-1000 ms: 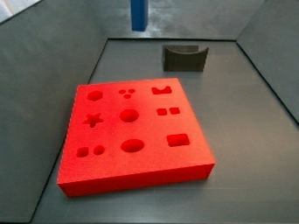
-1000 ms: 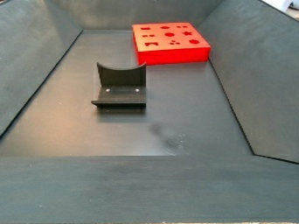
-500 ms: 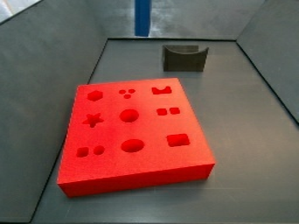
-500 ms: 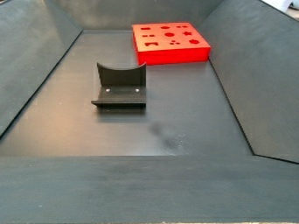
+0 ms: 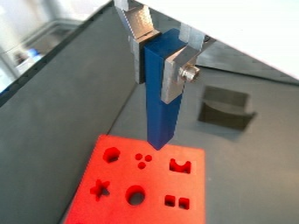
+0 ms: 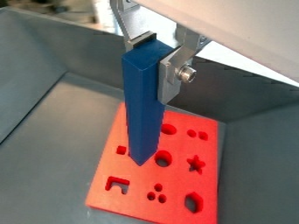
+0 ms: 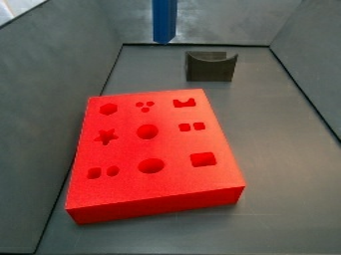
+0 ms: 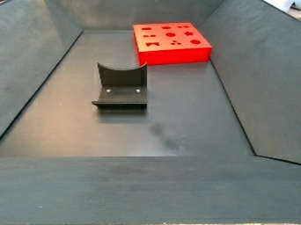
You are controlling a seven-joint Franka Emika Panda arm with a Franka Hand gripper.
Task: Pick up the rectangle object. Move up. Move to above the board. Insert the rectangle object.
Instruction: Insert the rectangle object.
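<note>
My pincer (image 5: pixel 163 54) pinches the blue bar (image 5: pixel 162 96) upright, its long axis vertical; the red board (image 5: pixel 138 179) lies well below.

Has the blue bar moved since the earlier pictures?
Yes, slightly. In a side view the blue bar, held by the pincer, now sits a little to the right against the grey U-shaped block, which stayed put.

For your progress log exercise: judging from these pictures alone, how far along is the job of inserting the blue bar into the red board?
Done: the hand has the rectangle object clamped and lifted well clear of the floor. In hand: in both wrist views the bar hangs upright high above the board. Left: lining up with the rectangular hole, lowering and inserting; every hole is empty.
</note>
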